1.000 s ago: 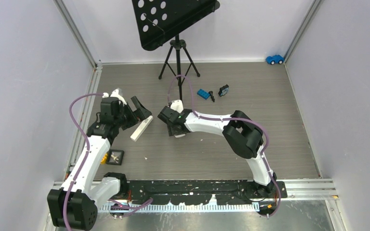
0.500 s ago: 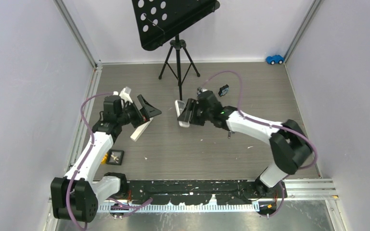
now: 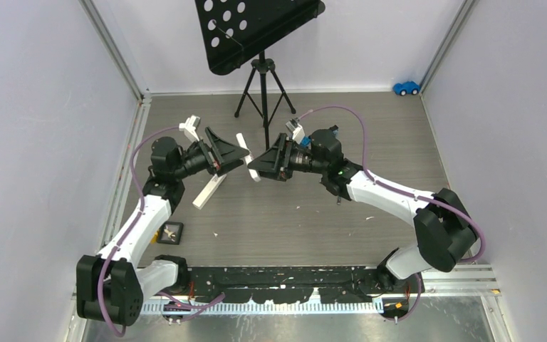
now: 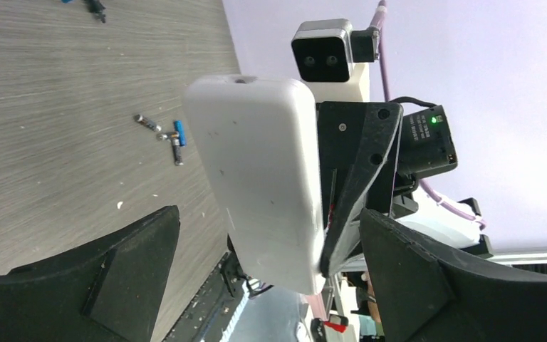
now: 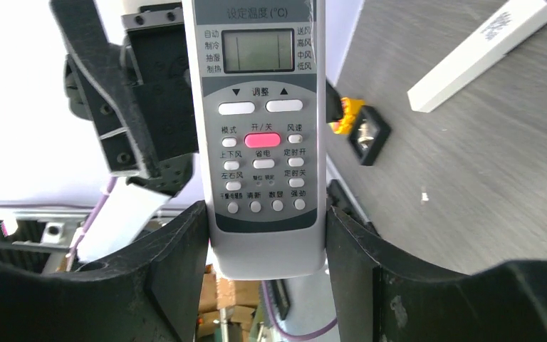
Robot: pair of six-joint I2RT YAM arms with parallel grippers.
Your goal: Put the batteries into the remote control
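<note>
1. While the remote control (image 5: 260, 135) was gripped aloft by the right gripper (image 5: 263, 246), the left gripper (image 4: 267, 249) was spread wide and empty.
2. The batteries (image 4: 176, 135), lying on the table (image 4: 43, 107), were judged light and slippery; a pinch across the middle was advised.

White arms (image 3: 132, 235), purple cables (image 3: 327, 108)

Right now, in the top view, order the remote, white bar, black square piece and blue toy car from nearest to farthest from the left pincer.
1. remote, directly in front of the left pincer.
2. white bar, on the table just nearer the bases.
3. black square piece, near left edge.
4. blue toy car, far right corner.
</note>
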